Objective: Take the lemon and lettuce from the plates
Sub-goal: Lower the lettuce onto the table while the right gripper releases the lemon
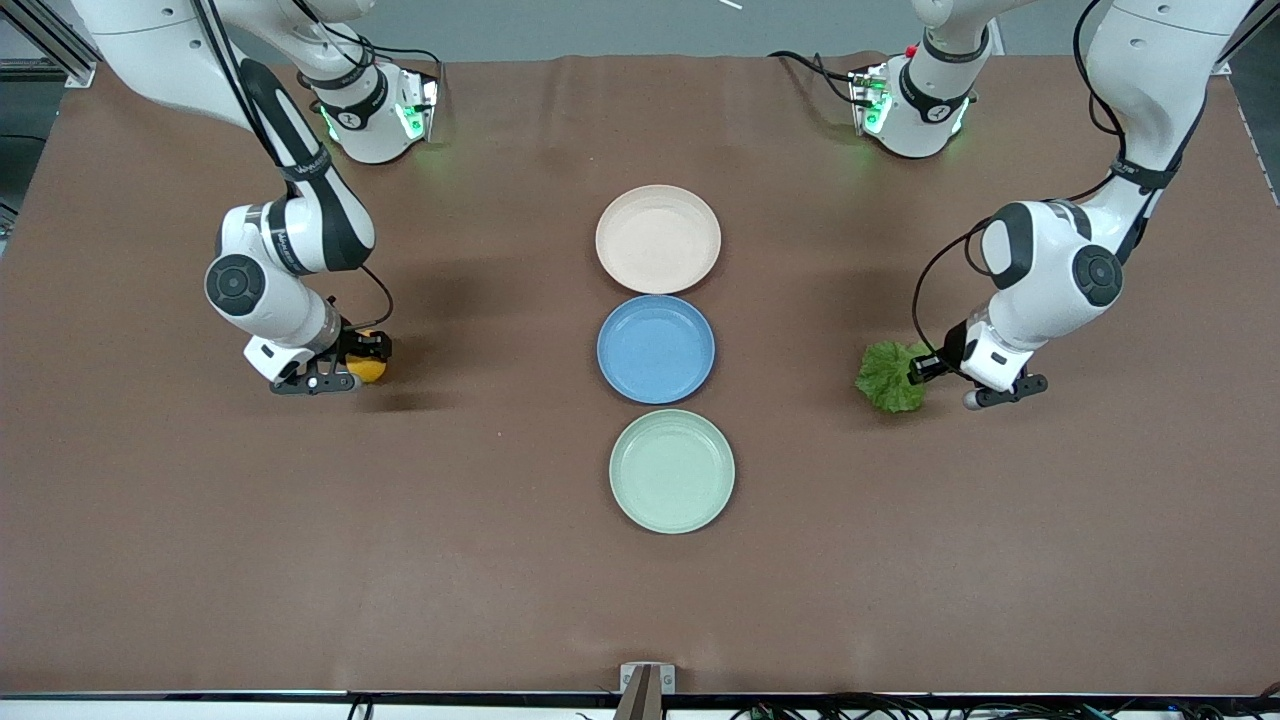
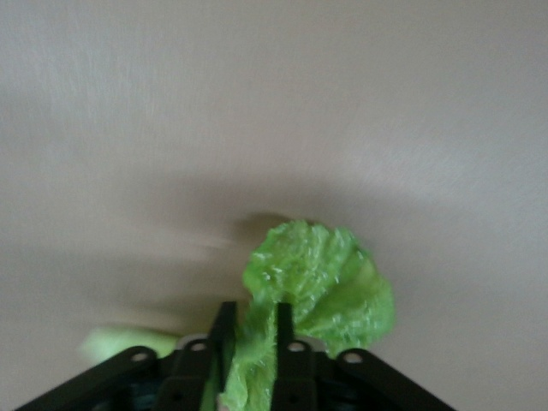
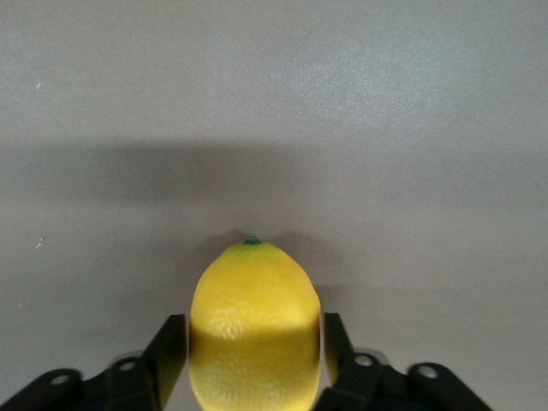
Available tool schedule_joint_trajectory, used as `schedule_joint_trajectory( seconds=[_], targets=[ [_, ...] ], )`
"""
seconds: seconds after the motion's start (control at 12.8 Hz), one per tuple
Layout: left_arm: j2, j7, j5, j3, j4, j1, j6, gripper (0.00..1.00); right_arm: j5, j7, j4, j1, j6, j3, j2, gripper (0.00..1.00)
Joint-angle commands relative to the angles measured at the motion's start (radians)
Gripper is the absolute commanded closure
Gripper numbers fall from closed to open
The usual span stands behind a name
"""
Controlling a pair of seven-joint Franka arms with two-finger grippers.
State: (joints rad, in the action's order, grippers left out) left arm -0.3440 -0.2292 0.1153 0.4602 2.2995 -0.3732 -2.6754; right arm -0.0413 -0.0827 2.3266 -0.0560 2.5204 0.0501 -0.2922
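The lemon (image 1: 367,371) is yellow and sits between the fingers of my right gripper (image 1: 372,357), low over the bare brown cloth toward the right arm's end of the table. In the right wrist view the lemon (image 3: 254,287) fills the right gripper (image 3: 253,332), with both fingers against its sides. My left gripper (image 1: 918,372) is part open and opening around the crinkled green lettuce (image 1: 889,377), low over the cloth toward the left arm's end. The lettuce (image 2: 321,278) hangs out past the left gripper (image 2: 254,330). The beige-pink plate (image 1: 657,239) and the mint green plate (image 1: 671,470) hold nothing.
A blue plate (image 1: 655,349) lies between the two pale plates in a row down the middle of the brown table. The arm bases (image 1: 375,110) stand at the edge farthest from the front camera.
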Motion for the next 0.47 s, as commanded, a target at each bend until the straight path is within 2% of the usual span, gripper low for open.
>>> schedule_joint_trajectory(
  seconds=[0.0, 0.16, 0.39],
  targets=[
    [0.060, 0.014, -0.002, 0.011, -0.053, -0.006, 0.081, 0.00, 0.020, 0.026, -0.006, 0.016, -0.003, 0.014, 0.018, 0.00],
    [0.094, 0.043, -0.012, 0.009, -0.133, -0.009, 0.249, 0.00, 0.018, 0.027, -0.086, 0.019, -0.090, 0.011, 0.022, 0.00],
    [0.152, 0.059, -0.080, 0.011, -0.244, -0.032, 0.483, 0.00, 0.014, 0.058, -0.316, 0.034, -0.427, 0.010, 0.034, 0.00]
  ],
)
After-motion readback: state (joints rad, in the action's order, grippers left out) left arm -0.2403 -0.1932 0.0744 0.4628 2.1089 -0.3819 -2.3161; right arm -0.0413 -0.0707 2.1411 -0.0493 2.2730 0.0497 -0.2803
